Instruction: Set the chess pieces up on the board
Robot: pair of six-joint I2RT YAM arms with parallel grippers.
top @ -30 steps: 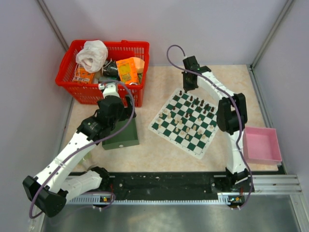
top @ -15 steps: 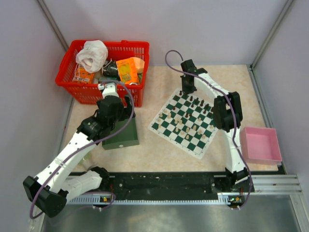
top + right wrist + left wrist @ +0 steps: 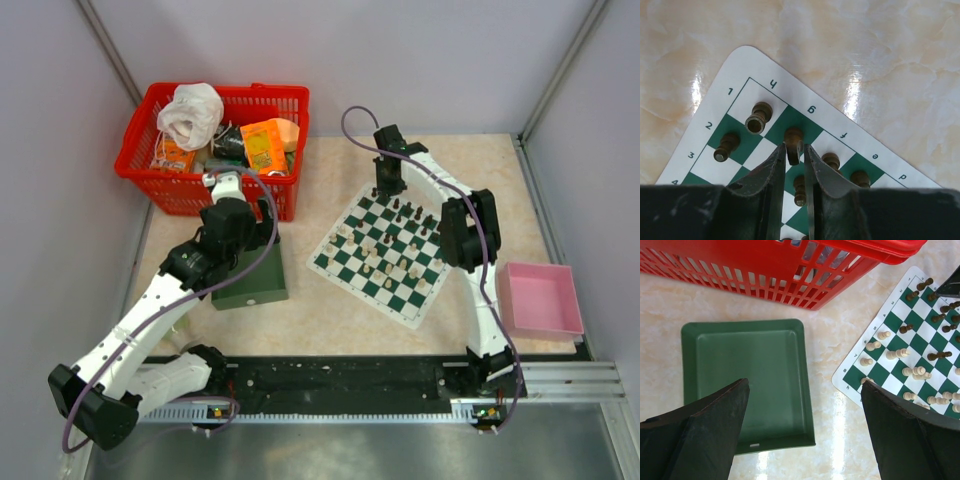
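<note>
Chess pieces (image 3: 896, 354), dark and cream, stand scattered over the board (image 3: 747, 62). It lies right of the middle of the table (image 3: 320, 312), turned corner-on to you. Your right gripper (image 3: 794, 147) is down at the board's far corner, its fingers a narrow slit apart on either side of one dark piece (image 3: 793, 136) on the edge row. You cannot tell whether they pinch it.

Neighbours crowd that spot. A dark rook-like piece (image 3: 757, 120) stands on the corner square just beside it, and more dark pieces stand close by the right finger.

Your left gripper (image 3: 804, 384) hangs spread wide above the green tray (image 3: 747, 370), which sits left of the board. A red basket (image 3: 165, 185) fills the far left corner of the table, holding a white bag (image 3: 190, 112) and an orange box (image 3: 265, 145) whose print is too small to read. A pink tray (image 3: 543, 300) lies at the right edge.

The board's white border shows the digits 1 to 4 along one side. Along the other are letters, upside down in the wrist view, that read as g, f, e, d.

Since a second ago your right arm has moved slightly down and its gripper has come nearer the corner. The left arm has stayed put.
</note>
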